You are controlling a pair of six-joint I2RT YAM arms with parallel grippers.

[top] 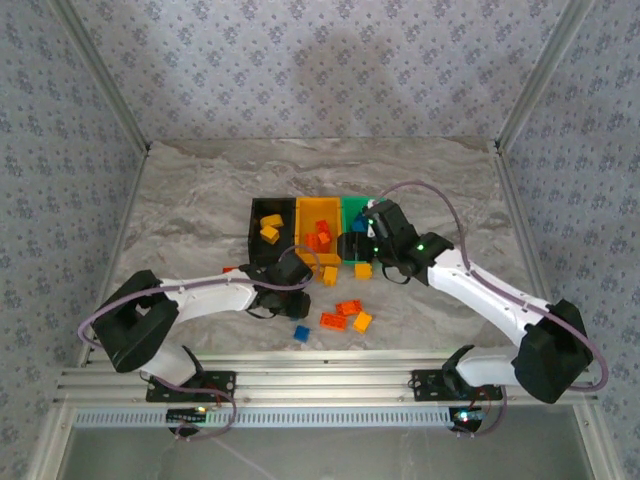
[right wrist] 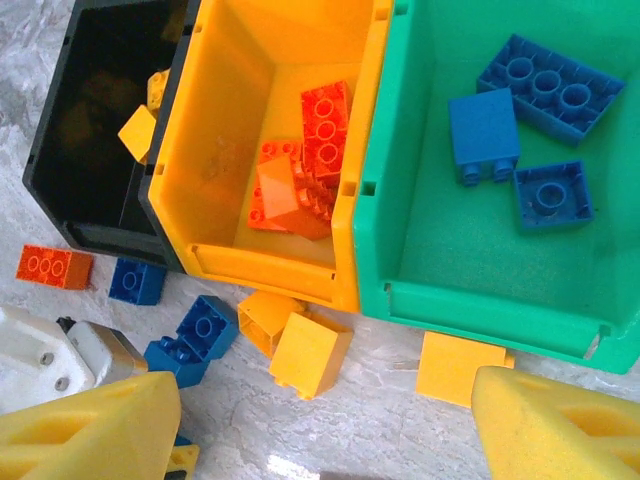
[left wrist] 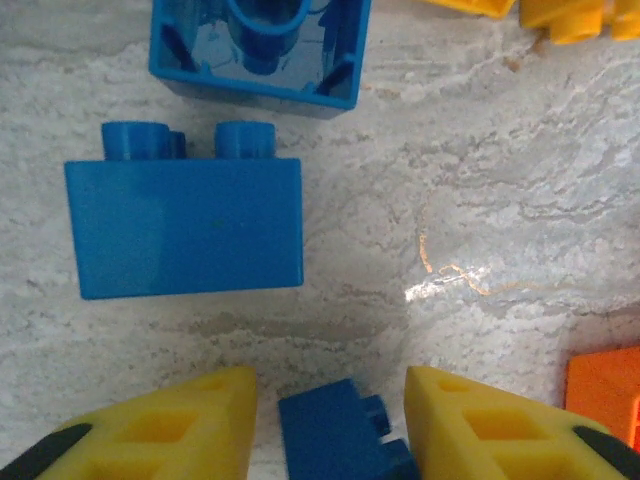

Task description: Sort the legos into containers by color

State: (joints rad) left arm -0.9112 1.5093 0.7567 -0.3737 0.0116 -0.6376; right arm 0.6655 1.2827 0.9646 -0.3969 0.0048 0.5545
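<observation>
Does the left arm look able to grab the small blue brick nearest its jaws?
Probably yes: the small blue brick lies between the open jaws of the left gripper, nothing blocking it.

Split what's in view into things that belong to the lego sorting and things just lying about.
For the job:
loose legos on the table
black bin
yellow bin
green bin
left gripper
right gripper

Just there:
marble table
patterned walls
metal frame
</observation>
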